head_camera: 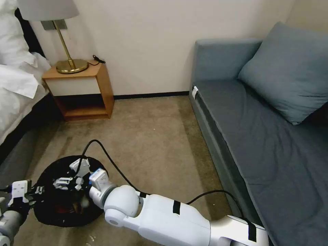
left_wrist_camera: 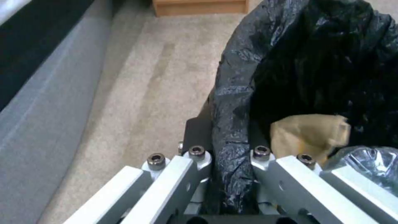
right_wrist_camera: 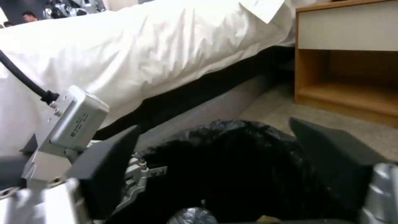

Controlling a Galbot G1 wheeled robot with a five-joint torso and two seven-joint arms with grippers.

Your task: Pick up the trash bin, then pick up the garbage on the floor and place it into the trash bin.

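Note:
The trash bin (head_camera: 54, 218), lined with a crinkled black bag, is at my lower left over the carpet. My left gripper (head_camera: 38, 190) is shut on its rim; in the left wrist view the fingers (left_wrist_camera: 199, 155) pinch the bag-covered rim (left_wrist_camera: 232, 93). Inside the bin lie garbage pieces: a crumpled brown paper wrapper (left_wrist_camera: 307, 133) and a clear bottle (left_wrist_camera: 369, 165). My right gripper (head_camera: 70, 176) hangs over the bin's opening, open with nothing in it. In the right wrist view its black fingers (right_wrist_camera: 331, 161) stand wide apart above the black bag (right_wrist_camera: 248, 133).
A wooden nightstand (head_camera: 82, 89) with a brass lamp (head_camera: 70, 65) stands at the back left by the white bed (head_camera: 17, 89). A grey-blue sofa (head_camera: 266, 130) runs along the right. Bare carpet (head_camera: 150, 136) lies between them. A black cable (head_camera: 112, 164) loops off my right arm.

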